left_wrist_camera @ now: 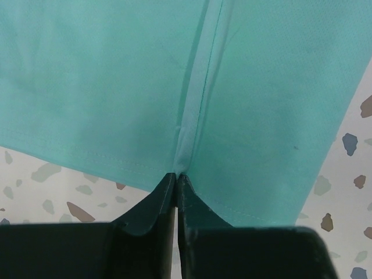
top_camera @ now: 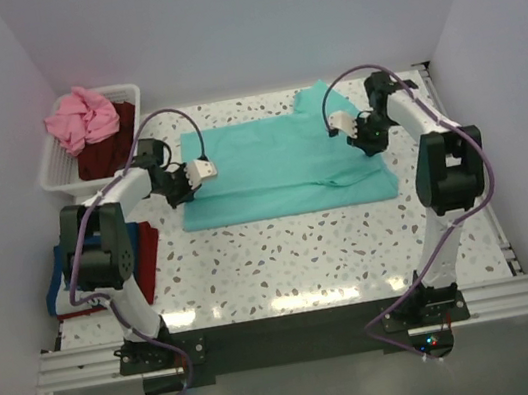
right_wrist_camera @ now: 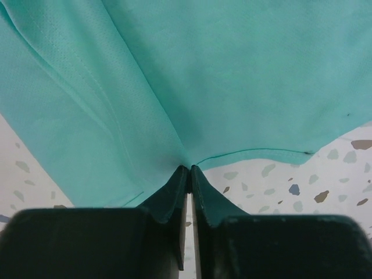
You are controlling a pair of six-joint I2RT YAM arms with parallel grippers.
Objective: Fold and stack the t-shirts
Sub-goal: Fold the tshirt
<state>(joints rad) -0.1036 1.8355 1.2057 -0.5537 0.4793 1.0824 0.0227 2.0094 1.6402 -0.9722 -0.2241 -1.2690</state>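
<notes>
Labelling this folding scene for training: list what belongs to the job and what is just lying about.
Job:
teal t-shirt, spread flat
pink t-shirt
dark maroon garment
red garment and blue garment, piled at left

Lying about:
white slatted basket
terrazzo table

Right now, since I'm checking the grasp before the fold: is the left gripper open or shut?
Shut on the teal t-shirt: the left gripper's fingers meet at the hem, with a cloth ridge pinched between them.
</notes>
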